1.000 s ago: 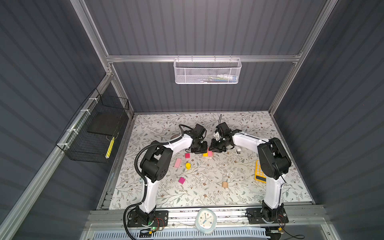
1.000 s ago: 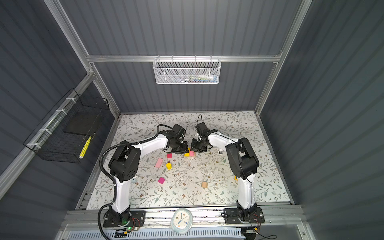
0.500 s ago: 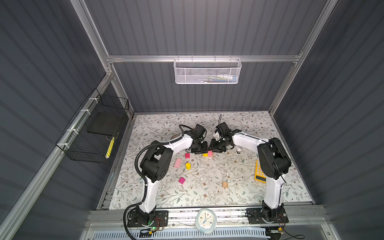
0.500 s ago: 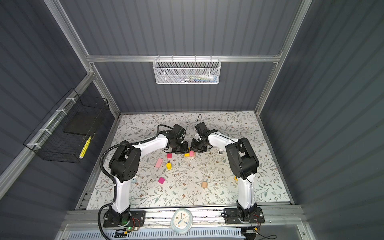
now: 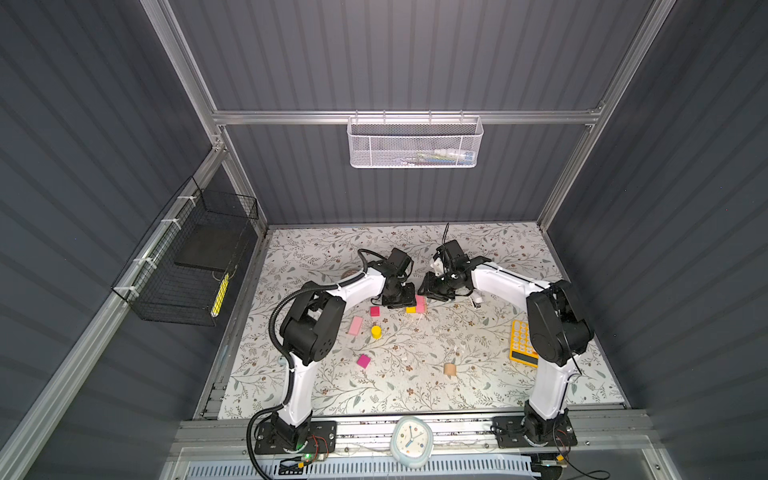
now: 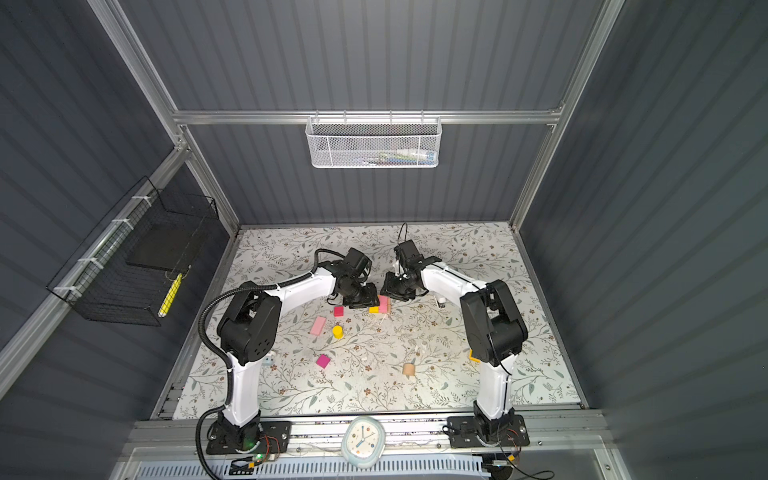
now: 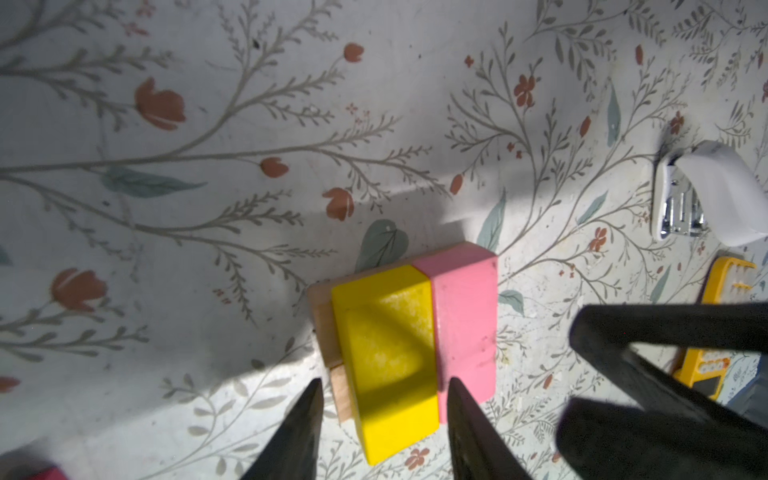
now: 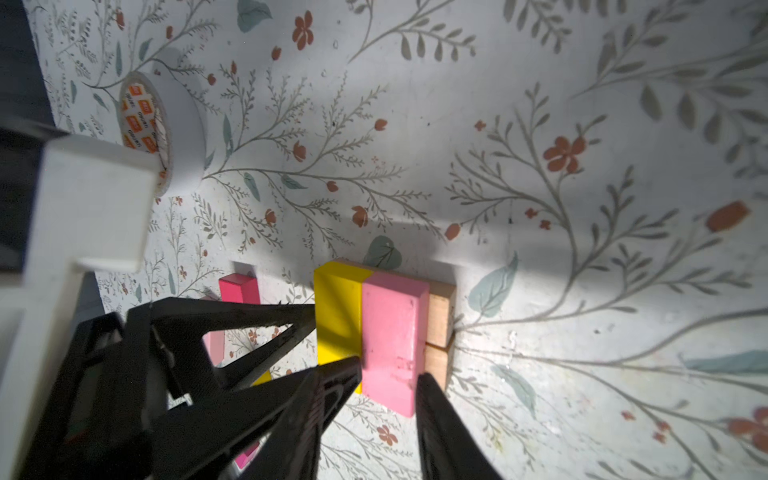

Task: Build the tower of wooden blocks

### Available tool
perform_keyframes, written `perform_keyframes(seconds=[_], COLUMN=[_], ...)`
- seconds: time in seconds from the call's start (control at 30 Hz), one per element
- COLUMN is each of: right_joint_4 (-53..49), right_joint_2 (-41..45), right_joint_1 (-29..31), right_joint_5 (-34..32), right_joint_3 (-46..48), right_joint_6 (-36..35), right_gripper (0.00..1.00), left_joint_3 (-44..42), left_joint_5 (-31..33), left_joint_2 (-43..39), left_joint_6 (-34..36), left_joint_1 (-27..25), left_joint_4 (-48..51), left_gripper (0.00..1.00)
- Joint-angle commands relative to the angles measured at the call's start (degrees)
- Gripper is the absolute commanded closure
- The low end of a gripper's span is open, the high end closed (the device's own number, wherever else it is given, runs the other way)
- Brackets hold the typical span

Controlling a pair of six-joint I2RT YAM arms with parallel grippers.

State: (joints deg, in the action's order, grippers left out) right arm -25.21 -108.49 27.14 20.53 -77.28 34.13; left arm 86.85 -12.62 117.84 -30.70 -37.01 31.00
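Tower (image 5: 417, 305) sits back-centre on the table (image 5: 457, 340) between both arms: left gripper (image 7: 382, 399) spread, jaws straddling the yellow bar (image 7: 386, 345) with slack; right gripper (image 8: 388, 374) jaws part open and empty, lifted off the pink bar (image 8: 392, 328).

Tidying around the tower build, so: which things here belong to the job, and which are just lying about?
For the job: tower of yellow, pink and tan blocks; loose pink bar; yellow cylinder; far magenta cube; near magenta cube; tan cylinder.
Lying about: calculator; stapler; tape roll; clock; white basket; black wire basket.
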Motion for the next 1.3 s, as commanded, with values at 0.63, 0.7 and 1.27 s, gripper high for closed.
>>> perform_keyframes(seconds=[0.63,0.7,1.27], right_joint_4=[1.35,1.46,2.38], right_joint_2=[14.57,15.21,16.1], right_joint_1=[-2.01,-2.2,-4.29], right_joint_5=[-6.12,-6.15,-5.68], right_joint_3=[11.83,12.53,14.72], right_joint_6=[2.17,2.21,2.22], right_gripper=[0.54,0.54,0.53], left_joint_3=[-3.84,-4.53,-2.32], left_joint_5=[0.75,0.09,-2.26], left_joint_2=[-10.35,-9.75,-2.53], left_joint_6=[-1.85,-2.39,-2.61], left_joint_1=[0.28,0.28,0.28], left_joint_4=[1.51,0.56,-1.7], left_gripper=[0.52,0.48,0.52])
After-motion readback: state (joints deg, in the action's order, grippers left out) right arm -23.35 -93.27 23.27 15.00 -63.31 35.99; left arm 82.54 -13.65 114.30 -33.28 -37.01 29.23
